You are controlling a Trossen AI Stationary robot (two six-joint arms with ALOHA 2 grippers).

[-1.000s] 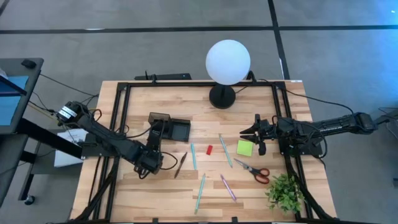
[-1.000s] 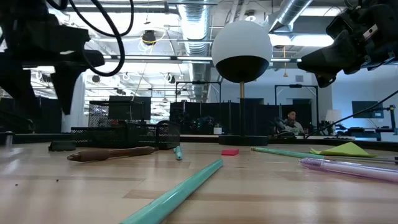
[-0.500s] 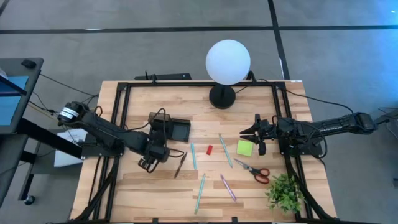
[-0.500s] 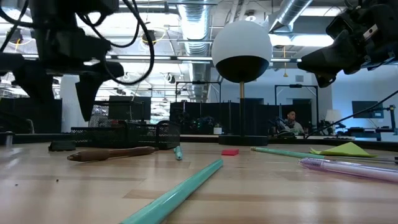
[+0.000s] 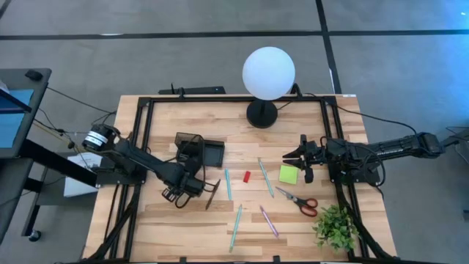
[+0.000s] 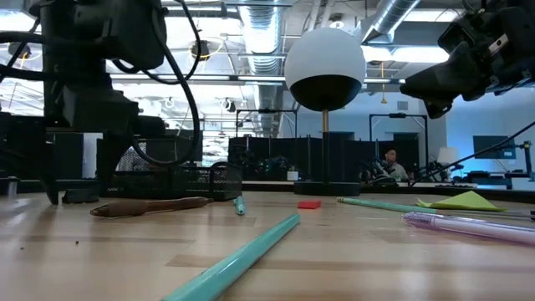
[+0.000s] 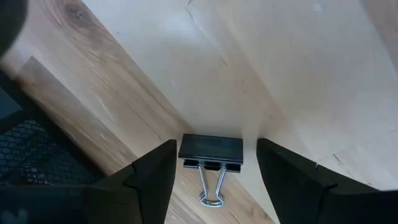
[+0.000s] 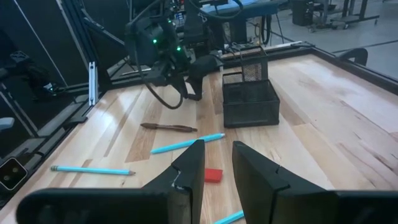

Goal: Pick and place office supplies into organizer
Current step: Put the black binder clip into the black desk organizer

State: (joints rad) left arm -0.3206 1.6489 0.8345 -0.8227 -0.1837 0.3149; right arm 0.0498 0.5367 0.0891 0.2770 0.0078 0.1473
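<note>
Left gripper [image 5: 178,196] hangs just in front of the organizer [image 5: 209,154], low over the table [image 5: 183,117], with its fingers [image 7: 292,180] spread wide on either side of a black binder clip [image 7: 211,149] that lies flat on the wood between them. They straddle the clip without touching it, so nothing is held yet. Right gripper [image 5: 297,158] waits well to the right of the organizer, just beside the lime-green sticky pad [image 5: 288,174], its fingers [image 8: 186,168] only narrowly apart and holding nothing.

As far as the frames show, almost all of the sorting is still to do. The organizer looks empty in the right wrist view, though its mesh walls hide part of the inside, so I cannot be sure. Loose on the table, all in front of or to the right of the organizer, lie the brown pen [image 5: 212,194], a teal pen [image 5: 228,184] beside it, the small red block [image 5: 247,176], another teal pen [image 5: 265,177], the sticky pad, the red-handled scissors [image 5: 299,201], and further forward a green pen [image 5: 237,225] and a pink pen [image 5: 268,220]. I judge the clip to be the piece in hand: closing on it, lifting it and carrying it back to the organizer comes first, and every other item remains after that
</note>
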